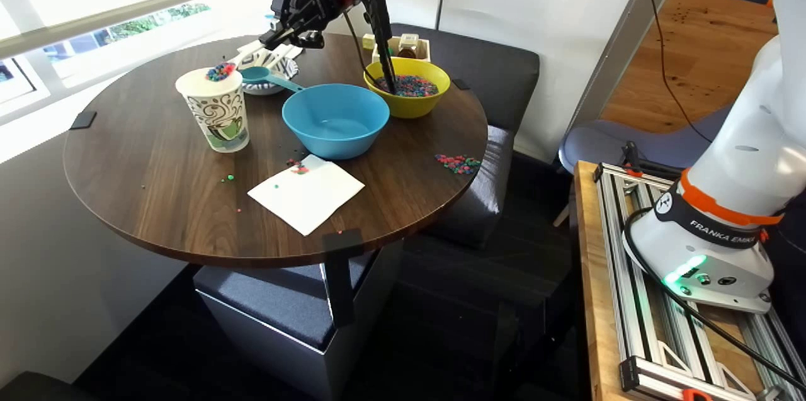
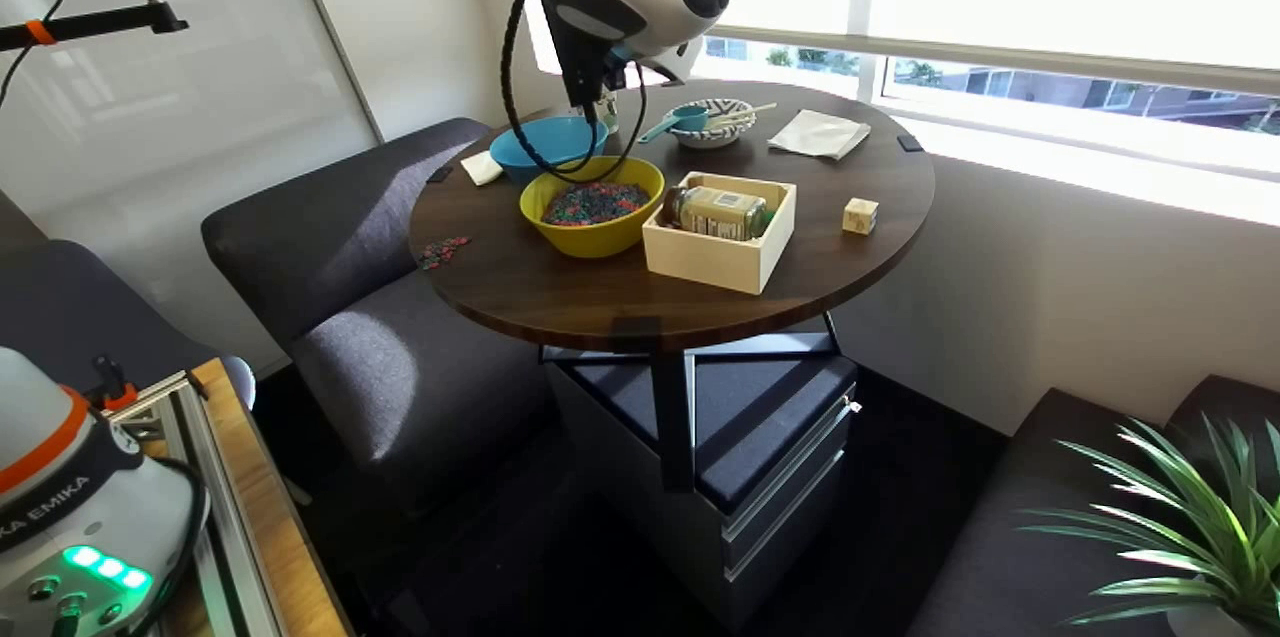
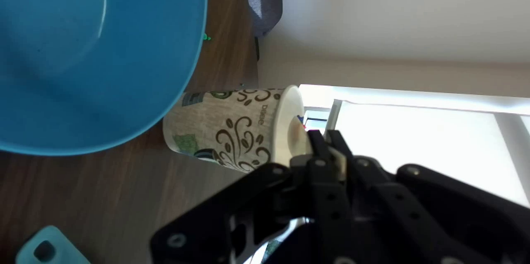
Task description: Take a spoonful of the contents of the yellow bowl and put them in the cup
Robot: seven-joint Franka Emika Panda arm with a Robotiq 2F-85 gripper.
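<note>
The yellow bowl (image 1: 412, 108) holds small red, blue and green bits; it shows in both exterior views (image 2: 590, 242). The patterned paper cup (image 1: 220, 118) stands upright on the table, and in the wrist view (image 3: 232, 129) it lies sideways in the picture. My gripper (image 1: 271, 41) is shut on the handle of a white spoon (image 1: 247, 55). The spoon's loaded end, heaped with coloured bits (image 1: 220, 72), is over the cup's mouth. In the wrist view the fingertips (image 3: 327, 137) are close together around the handle, and the spoon's pale underside (image 3: 297, 136) shows by the cup rim. The cup's inside is hidden.
A blue bowl (image 1: 337, 130) stands between cup and yellow bowl. A patterned bowl (image 2: 712, 135) holds a teal scoop (image 2: 690, 119) and white handles. A wooden box (image 2: 700, 262) with jars, a wooden cube (image 2: 860, 217), a napkin (image 1: 305, 196) and spilled bits (image 1: 458, 163) lie on the table.
</note>
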